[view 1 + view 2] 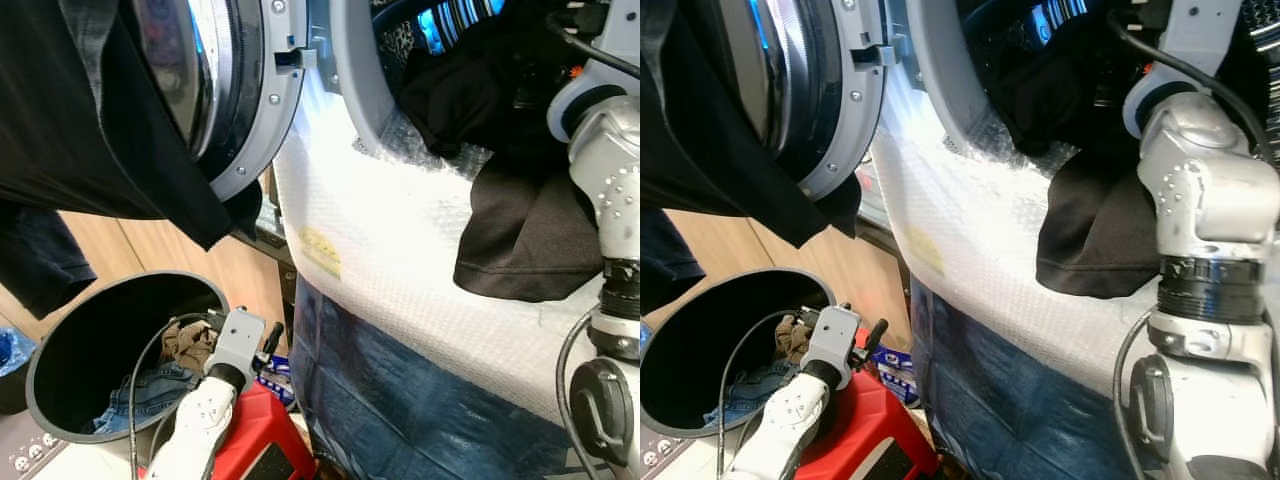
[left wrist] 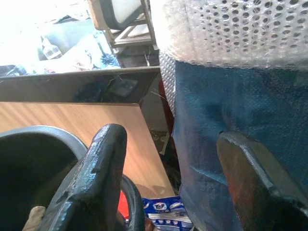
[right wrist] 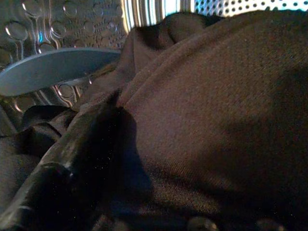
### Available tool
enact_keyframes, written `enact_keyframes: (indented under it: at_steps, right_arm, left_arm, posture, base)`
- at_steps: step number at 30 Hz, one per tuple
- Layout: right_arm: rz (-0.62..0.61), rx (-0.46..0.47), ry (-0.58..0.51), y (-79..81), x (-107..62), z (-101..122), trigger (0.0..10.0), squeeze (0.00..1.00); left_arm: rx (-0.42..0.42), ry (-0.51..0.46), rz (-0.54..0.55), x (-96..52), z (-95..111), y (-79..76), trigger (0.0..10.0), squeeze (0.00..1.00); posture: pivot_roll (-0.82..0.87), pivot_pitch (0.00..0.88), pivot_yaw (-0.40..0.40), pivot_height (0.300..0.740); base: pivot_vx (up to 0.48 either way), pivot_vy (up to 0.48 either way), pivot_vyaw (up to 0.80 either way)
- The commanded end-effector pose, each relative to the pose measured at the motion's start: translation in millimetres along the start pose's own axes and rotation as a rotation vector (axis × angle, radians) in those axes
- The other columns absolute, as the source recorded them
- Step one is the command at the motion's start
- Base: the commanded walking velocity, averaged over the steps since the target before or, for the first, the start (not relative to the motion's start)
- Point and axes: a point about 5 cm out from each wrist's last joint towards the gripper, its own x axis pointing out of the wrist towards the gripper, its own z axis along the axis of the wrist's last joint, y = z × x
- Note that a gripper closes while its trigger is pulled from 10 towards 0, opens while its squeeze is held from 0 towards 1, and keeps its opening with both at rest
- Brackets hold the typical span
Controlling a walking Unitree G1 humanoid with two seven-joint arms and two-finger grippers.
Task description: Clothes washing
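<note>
A black garment (image 1: 530,230) spills out of the washer's drum opening (image 1: 440,60) and hangs down the bubble-wrapped front (image 1: 400,250). My right arm (image 1: 1200,180) reaches up into the drum, where its gripper (image 3: 96,144) lies against dark cloth (image 3: 207,110) below the perforated drum wall (image 3: 57,29). Another black garment (image 1: 90,120) drapes over the open door (image 1: 250,90). My left gripper (image 2: 168,139) hangs low and open, holding nothing, beside the black basket (image 1: 35,385). In the basket lie jeans (image 1: 150,395) and a brown garment (image 1: 190,345).
A red stool (image 1: 260,440) stands under my left arm, next to the basket. Blue sheeting (image 1: 400,400) covers the washer's lower front. Wooden panels (image 1: 150,250) run behind the basket. A small blue-and-white packet (image 2: 163,209) lies on the floor by the washer.
</note>
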Motion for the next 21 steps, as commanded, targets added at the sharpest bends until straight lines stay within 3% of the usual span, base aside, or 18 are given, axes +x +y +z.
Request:
enact_keyframes:
  at_steps: [1, 4, 5, 6, 7, 11, 18, 21]
  right_arm:
    - [-0.005, -0.013, 0.002, -3.5, -8.6, 1.6, 10.0, 1.0]
    - [-0.007, -0.018, 0.0, -5.7, -18.0, 2.9, 10.0, 0.96]
    - [-0.002, -0.018, -0.004, -6.3, -20.3, 4.1, 10.0, 0.62]
    - [-0.002, -0.018, -0.004, -6.3, -20.3, 4.1, 10.0, 0.62]
    - [0.01, -0.024, -0.018, -7.0, -25.4, 7.2, 10.0, 0.0]
    - [0.035, -0.037, -0.052, -5.9, -36.0, 12.3, 10.0, 0.0]
    - [0.084, -0.078, -0.029, -0.2, -45.3, 1.5, 10.0, 0.0]
    - [0.187, -0.18, -0.104, 7.0, -52.0, 9.0, 10.0, 0.0]
  left_arm:
    - [-0.003, 0.017, -0.003, -1.2, -3.5, 1.3, 10.0, 0.0]
    - [-0.006, 0.016, -0.007, -1.6, -3.4, -0.4, 10.0, 0.0]
    - [-0.006, 0.015, -0.008, -1.6, -3.3, -0.8, 10.0, 0.0]
    - [-0.006, 0.015, -0.008, -1.6, -3.3, -0.8, 10.0, 0.0]
    - [-0.008, 0.016, -0.009, -2.0, -3.5, -1.4, 10.0, 0.0]
    - [-0.009, 0.017, -0.013, -2.8, -4.3, -2.6, 10.0, 0.0]
    - [-0.01, 0.016, -0.012, -2.7, -4.3, -3.6, 10.0, 0.0]
    - [-0.011, 0.016, -0.006, -2.7, -4.1, -2.3, 10.0, 0.0]
  posture:
    - [-0.07, 0.018, 0.035, 0.74]
    - [-0.07, 0.014, 0.032, 0.74]
    - [-0.07, 0.014, 0.032, 0.74]
    - [-0.07, 0.014, 0.032, 0.74]
    - [-0.08, 0.01, 0.029, 0.74]
    - [-0.08, 0.007, 0.026, 0.74]
    - [-0.07, 0.003, 0.021, 0.74]
    - [-0.07, 0.008, 0.019, 0.74]
  base:
    - [0.0, 0.0, 0.0]
    - [0.0, 0.0, 0.0]
    - [0.0, 0.0, 0.0]
    - [0.0, 0.0, 0.0]
    - [0.0, 0.0, 0.0]
    - [0.0, 0.0, 0.0]
    - [0.0, 0.0, 0.0]
    - [0.0, 0.0, 0.0]
